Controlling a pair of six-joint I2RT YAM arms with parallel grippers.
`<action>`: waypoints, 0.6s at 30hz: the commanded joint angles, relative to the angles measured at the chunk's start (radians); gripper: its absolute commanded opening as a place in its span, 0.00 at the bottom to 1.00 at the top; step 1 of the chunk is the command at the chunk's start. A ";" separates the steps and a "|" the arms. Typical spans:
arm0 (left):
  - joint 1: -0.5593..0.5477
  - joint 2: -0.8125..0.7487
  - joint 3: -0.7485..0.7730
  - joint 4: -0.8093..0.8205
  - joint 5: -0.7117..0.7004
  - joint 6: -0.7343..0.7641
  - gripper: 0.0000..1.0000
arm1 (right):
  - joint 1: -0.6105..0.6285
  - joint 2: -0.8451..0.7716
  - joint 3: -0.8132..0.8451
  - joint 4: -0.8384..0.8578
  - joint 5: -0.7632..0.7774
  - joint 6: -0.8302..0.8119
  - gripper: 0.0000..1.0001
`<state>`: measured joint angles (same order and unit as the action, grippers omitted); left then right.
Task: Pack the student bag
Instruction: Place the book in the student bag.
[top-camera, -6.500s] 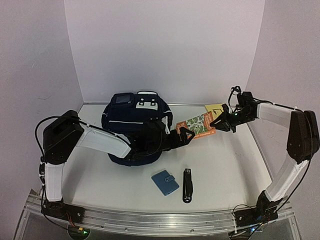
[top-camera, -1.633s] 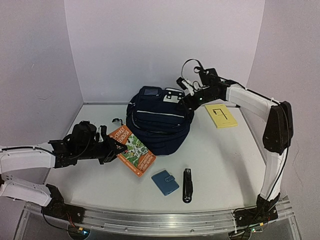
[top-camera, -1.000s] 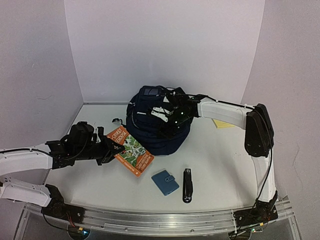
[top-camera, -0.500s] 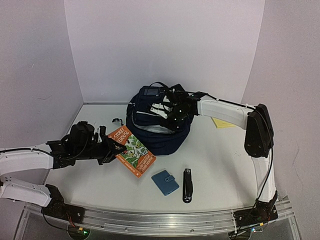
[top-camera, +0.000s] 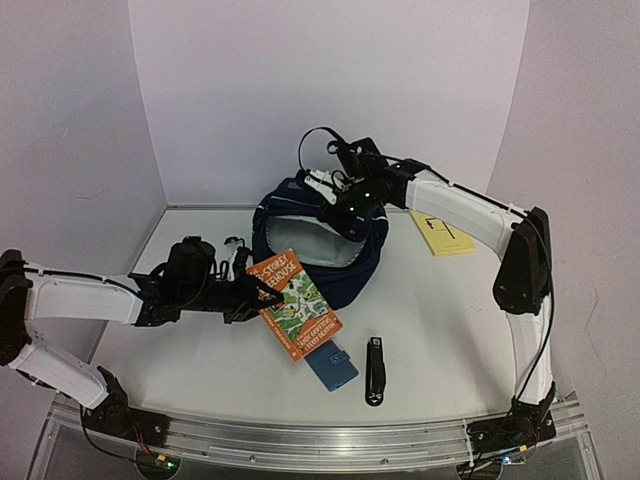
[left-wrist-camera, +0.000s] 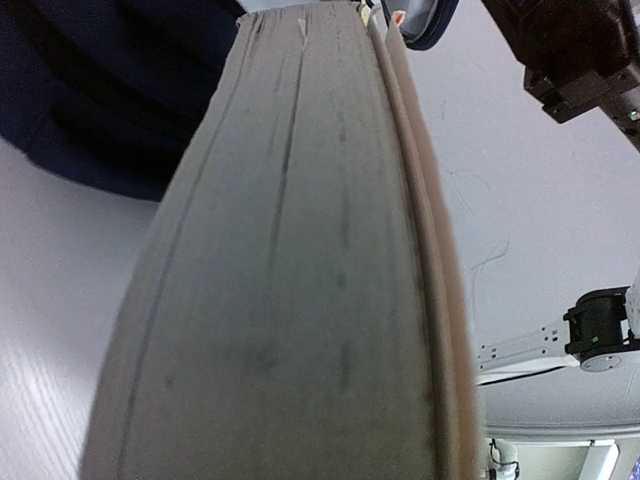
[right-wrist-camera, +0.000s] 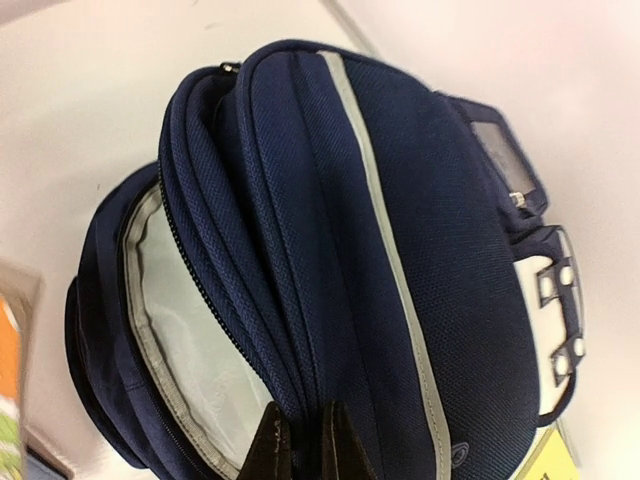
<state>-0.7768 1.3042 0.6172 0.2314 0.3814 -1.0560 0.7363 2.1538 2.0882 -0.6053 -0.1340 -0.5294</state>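
Top external view puts the backpack (top-camera: 360, 265) toward the back of the table (top-camera: 200, 350), mouth gaping toward our left arm. Our right gripper (top-camera: 347, 203) is pinched shut on the backpack's upper edge, holding it up so the grey lining (top-camera: 305, 240) shows. Our left gripper (top-camera: 248, 290) clamps the book (top-camera: 300, 318) just beside the opening, long axis slanting away toward the wallet (top-camera: 342, 372). We judge the left arm nearer; the book must pivot and enter lengthwise, with open room on its left.
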 joint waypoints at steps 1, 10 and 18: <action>0.005 0.123 0.168 0.293 0.134 0.045 0.00 | 0.002 -0.102 0.090 0.042 -0.052 0.091 0.00; 0.068 0.470 0.368 0.682 0.312 -0.176 0.00 | 0.002 -0.147 0.086 0.041 -0.085 0.117 0.00; 0.199 0.613 0.349 0.784 0.212 -0.346 0.00 | 0.003 -0.192 0.049 0.041 -0.100 0.121 0.00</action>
<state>-0.6543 1.9034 0.9356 0.8356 0.6691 -1.2885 0.7203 2.0978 2.1247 -0.6220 -0.1660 -0.4395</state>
